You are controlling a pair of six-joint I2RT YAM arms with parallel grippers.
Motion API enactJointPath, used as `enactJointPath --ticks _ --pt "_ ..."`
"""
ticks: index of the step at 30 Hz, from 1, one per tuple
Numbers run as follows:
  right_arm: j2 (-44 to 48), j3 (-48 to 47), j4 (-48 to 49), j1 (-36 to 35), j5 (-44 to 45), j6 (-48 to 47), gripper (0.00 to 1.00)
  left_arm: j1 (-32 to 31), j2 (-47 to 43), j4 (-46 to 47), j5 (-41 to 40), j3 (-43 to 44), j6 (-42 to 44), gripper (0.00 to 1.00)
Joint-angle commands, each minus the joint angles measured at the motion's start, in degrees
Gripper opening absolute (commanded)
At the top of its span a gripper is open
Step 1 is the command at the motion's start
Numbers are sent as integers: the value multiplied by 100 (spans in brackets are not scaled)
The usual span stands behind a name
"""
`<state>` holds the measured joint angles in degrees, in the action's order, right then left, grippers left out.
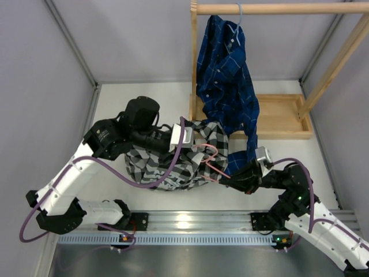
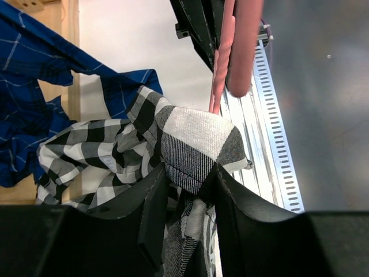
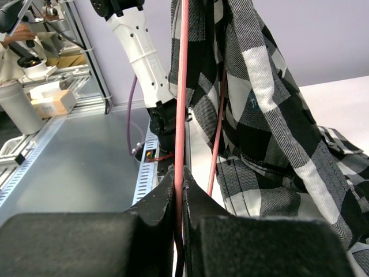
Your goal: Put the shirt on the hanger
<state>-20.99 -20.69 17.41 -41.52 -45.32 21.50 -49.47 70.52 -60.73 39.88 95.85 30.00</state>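
The black-and-white checked shirt (image 1: pixel 179 158) lies bunched mid-table, partly lifted. My left gripper (image 1: pixel 183 138) is closing on a fold of the shirt (image 2: pixel 190 150). The pink wire hanger (image 1: pixel 211 163) runs from inside the shirt to my right gripper (image 1: pixel 228 180), which is shut on one of its wires (image 3: pixel 180 115). In the right wrist view the shirt (image 3: pixel 259 115) hangs beside the hanger's two wires. In the left wrist view the hanger (image 2: pixel 222 69) shows above the fold. The shirt's lettering is hidden.
A blue plaid shirt (image 1: pixel 225 75) hangs on a light blue hanger (image 1: pixel 239 23) from a wooden rack (image 1: pixel 277 8) at the back; its tail reaches down beside my right gripper. The rack's wooden base (image 1: pixel 279 118) lies behind. An aluminium rail (image 1: pixel 196 222) lines the near edge.
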Motion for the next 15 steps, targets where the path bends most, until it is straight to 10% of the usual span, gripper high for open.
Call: enactJointPath --ticks 1,6,7,15 --pt "95 -418 298 -85 -170 -277 0 25 -74 -18 415 -58 147 38" --pt "-36 -699 -8 -85 -153 -532 0 25 23 -18 539 -76 138 21" --pt "-89 -743 -53 -85 -153 -559 0 25 49 -9 547 -84 147 2" --pt "-54 -911 -396 -85 -30 -831 0 25 -109 -9 714 -181 576 0"
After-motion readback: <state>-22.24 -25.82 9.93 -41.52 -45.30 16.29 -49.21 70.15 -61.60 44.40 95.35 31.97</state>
